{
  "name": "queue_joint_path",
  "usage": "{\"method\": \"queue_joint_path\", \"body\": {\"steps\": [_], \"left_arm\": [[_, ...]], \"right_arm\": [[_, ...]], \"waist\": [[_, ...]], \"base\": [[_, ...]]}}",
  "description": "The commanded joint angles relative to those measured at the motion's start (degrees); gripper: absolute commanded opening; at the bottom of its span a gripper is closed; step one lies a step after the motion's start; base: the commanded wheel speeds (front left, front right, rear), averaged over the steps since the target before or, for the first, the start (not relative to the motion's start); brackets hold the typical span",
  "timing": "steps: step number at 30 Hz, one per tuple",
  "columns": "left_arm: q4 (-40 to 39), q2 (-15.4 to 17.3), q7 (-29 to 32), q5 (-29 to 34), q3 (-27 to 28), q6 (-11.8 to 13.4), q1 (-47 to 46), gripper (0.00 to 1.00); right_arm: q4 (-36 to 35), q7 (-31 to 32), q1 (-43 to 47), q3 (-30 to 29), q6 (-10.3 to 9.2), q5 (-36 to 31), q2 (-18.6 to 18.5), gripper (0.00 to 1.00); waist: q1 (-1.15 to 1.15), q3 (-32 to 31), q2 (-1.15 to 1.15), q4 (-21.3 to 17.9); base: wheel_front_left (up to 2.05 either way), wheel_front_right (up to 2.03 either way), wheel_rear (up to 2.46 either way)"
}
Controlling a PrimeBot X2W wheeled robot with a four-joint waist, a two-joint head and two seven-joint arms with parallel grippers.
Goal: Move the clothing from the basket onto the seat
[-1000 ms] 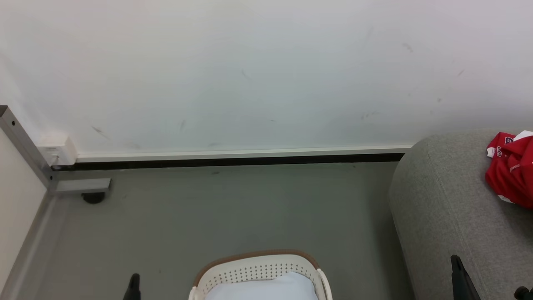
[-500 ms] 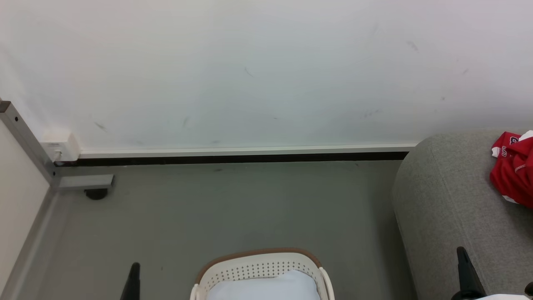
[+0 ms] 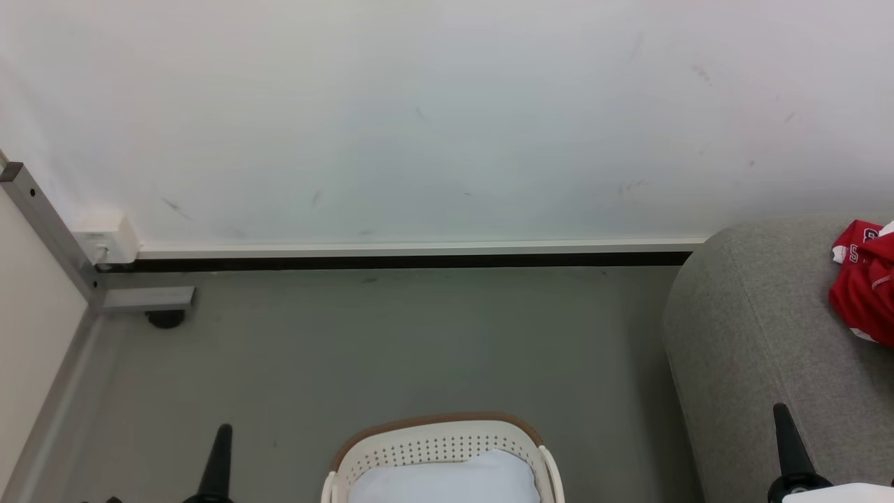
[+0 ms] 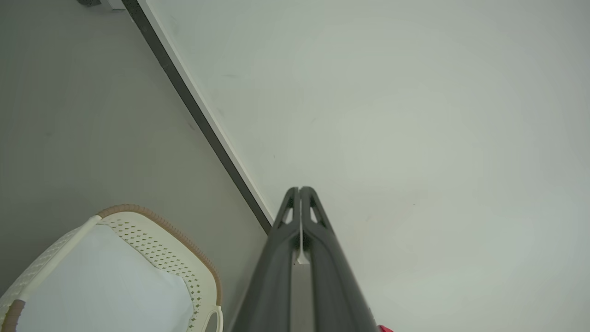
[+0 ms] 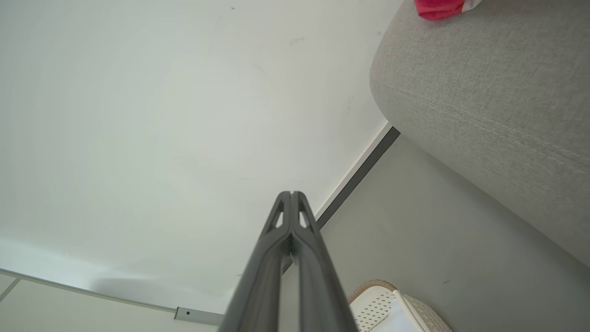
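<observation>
Peering from the head view, the left gripper (image 3: 223,436) and right gripper (image 3: 781,417) flanked the basket (image 3: 436,425), which held a pale bundle (image 3: 447,482). Red clothing (image 3: 866,293) lay on the seat (image 3: 754,335). In the left wrist view the fingers (image 4: 322,240) were pressed together, empty. The right wrist view showed the same (nothing pinched). The reach would likely go best with one gripper's fingers spread before dipping inside the rim, to catch a fabric fold rather than plastic.
</observation>
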Motion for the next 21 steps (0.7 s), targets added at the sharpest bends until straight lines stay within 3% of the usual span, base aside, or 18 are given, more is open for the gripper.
{"method": "queue_joint_path", "body": {"steps": [1,21], "left_arm": [[-0.2,0.5,0.4,-1.4,0.3,-0.5,-1.2,0.0],[0.3,0.6,3.1,-11.3,1.1,-0.9,-3.6,0.0]], "right_arm": [[-0.8,0.3,-1.1,-0.5,-0.06,1.5,-0.5,0.0],[-1.6,3.0,-2.1,-1.9,-0.08,11.5,-0.6,0.0]], "waist": [[-0.01,0.0,0.0,0.1],[-0.01,0.7,0.0,0.8]], "base": [[0.0,0.0,0.0],[0.0,0.0,0.0]]}}
